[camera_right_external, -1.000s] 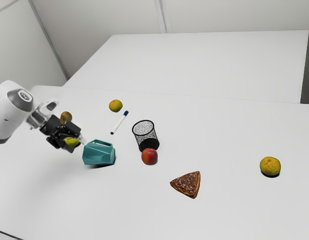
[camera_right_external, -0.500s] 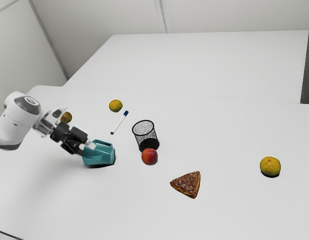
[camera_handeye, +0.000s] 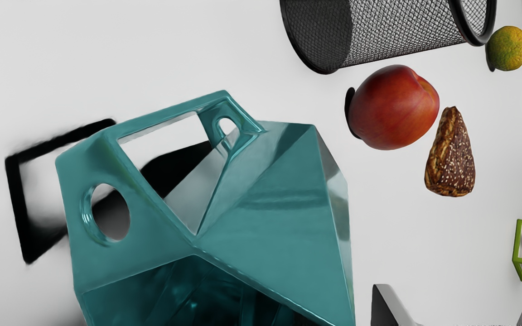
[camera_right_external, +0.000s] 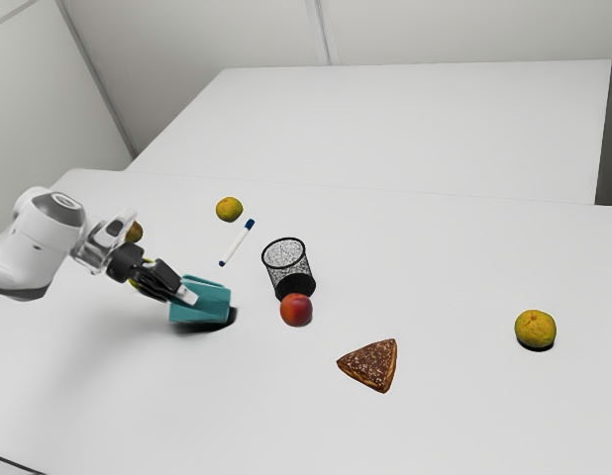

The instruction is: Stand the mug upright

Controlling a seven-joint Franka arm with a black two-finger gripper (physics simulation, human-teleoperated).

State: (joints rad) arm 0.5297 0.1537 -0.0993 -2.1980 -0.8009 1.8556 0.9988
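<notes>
The teal faceted mug (camera_right_external: pixel 209 305) lies tipped on its side, with its dark shadow showing past its far end in the exterior view. My gripper (camera_right_external: pixel 189 296) is shut on the mug's rim side, its pale fingertips overlapping the teal wall. In the wrist view the mug (camera_handeye: pixel 274 199) has its handle to one side and its dark opening toward my hand, and its shadow stands apart from the handle, so it looks slightly raised. One fingertip of my gripper (camera_handeye: pixel 354 313) shows outside the wall; the other is hidden by the mug.
A red peach (camera_right_external: pixel 296 310) sits close to the black mesh cup (camera_right_external: pixel 289 269), both just beyond the mug. A triangular pastry (camera_right_external: pixel 371 365), a marker (camera_right_external: pixel 237 243) and yellow-green citrus fruits (camera_right_external: pixel 536 329) lie farther off. Another round fruit (camera_right_external: pixel 135 232) sits behind the hand.
My hand has come forward and down onto the mug, and its fingers have drawn together. The mug has shifted slightly toward the exterior view's right, its shadow spreading past it.
</notes>
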